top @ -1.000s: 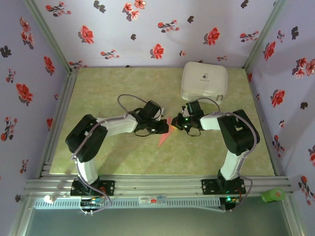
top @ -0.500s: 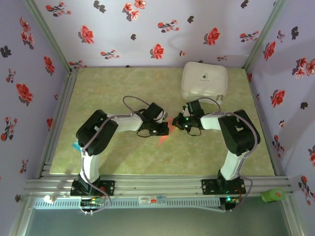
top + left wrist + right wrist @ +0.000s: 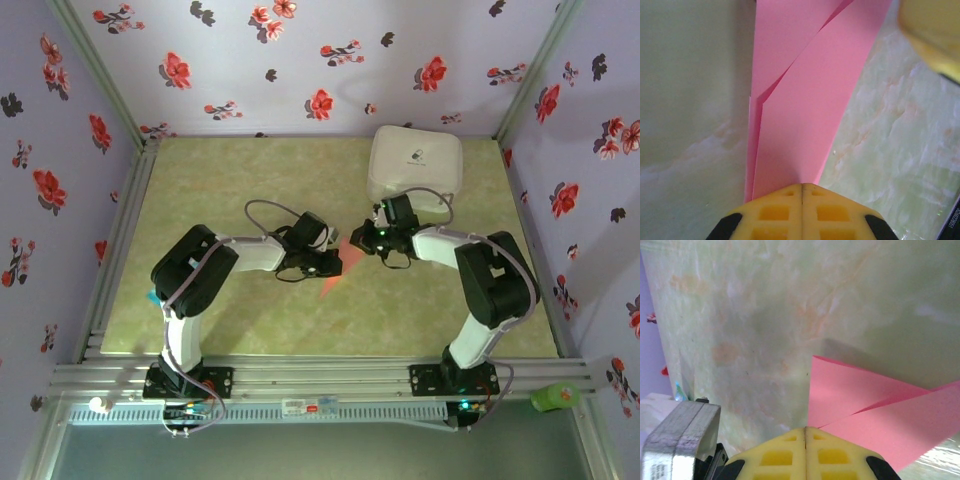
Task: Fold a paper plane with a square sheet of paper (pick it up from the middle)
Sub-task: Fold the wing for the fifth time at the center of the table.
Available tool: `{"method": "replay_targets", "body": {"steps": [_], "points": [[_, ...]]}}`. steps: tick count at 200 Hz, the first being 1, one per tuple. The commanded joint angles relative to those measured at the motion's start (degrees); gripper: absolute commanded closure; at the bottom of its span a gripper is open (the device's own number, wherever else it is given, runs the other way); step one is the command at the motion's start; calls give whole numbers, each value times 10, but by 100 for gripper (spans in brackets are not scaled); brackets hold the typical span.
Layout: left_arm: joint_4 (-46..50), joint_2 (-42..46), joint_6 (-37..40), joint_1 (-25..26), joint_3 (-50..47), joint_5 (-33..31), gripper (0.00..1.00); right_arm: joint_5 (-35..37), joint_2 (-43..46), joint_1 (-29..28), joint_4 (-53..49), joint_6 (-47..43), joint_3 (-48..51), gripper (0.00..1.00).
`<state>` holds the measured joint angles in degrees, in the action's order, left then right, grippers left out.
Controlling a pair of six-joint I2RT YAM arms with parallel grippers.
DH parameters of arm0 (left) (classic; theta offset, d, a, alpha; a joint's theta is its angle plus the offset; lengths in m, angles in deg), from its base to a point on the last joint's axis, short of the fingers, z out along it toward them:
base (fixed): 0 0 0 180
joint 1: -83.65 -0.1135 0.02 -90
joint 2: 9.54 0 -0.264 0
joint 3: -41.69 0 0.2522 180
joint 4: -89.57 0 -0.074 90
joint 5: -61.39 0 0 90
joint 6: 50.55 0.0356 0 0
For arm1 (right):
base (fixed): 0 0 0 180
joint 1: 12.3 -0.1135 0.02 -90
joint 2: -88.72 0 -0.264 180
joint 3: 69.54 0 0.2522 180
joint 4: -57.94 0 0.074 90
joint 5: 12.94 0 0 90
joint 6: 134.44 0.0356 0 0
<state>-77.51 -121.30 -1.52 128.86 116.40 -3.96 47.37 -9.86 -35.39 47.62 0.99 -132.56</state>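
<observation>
The square sheet of paper (image 3: pixel 334 278) is folded into a narrow pink shape with overlapping layers, lying between the two grippers at mid-table. In the left wrist view the paper (image 3: pixel 805 95) runs straight ahead from my left gripper (image 3: pixel 802 186), whose yellow jaws are shut, tips resting on its near end. My right gripper (image 3: pixel 806 429) is also shut. Its tips are just above the paper's edge (image 3: pixel 865 400) where a fold line ends. No paper shows between either pair of jaws. From above, the left gripper (image 3: pixel 325 264) and right gripper (image 3: pixel 360 240) nearly meet.
A white rounded-square case (image 3: pixel 415 165) sits at the back right, just beyond the right wrist. The green marbled table (image 3: pixel 220 190) is ringed by flowered walls and a metal rail along the near edge (image 3: pixel 320 378). A finger of the right gripper (image 3: pixel 932 32) shows at the far end of the paper.
The right gripper has risen a little. The left arm's elbow swung right while its gripper stayed on the paper. Both stayed shut.
</observation>
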Motion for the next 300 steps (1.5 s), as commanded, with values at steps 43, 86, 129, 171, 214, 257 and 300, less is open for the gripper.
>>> {"method": "replay_targets", "body": {"steps": [43,86,129,171,214,257,300], "points": [[32,-16,-15,1,-30,-12,100,35,-50,33,14,9,28,95],[17,-19,-25,3,-36,-4,100,33,-57,75,11,-11,23,95],[7,-18,-35,8,-41,-3,100,67,-38,86,-4,-30,9,94],[-21,-12,-55,14,-64,0,100,83,-4,87,26,-30,32,93],[-34,-1,-77,24,-83,-7,100,105,9,82,-28,-58,22,92],[-73,38,-178,47,-115,-75,100,117,66,66,-37,-54,50,90],[-76,119,-175,54,-108,-126,91,72,69,29,-17,-12,66,87]]}}
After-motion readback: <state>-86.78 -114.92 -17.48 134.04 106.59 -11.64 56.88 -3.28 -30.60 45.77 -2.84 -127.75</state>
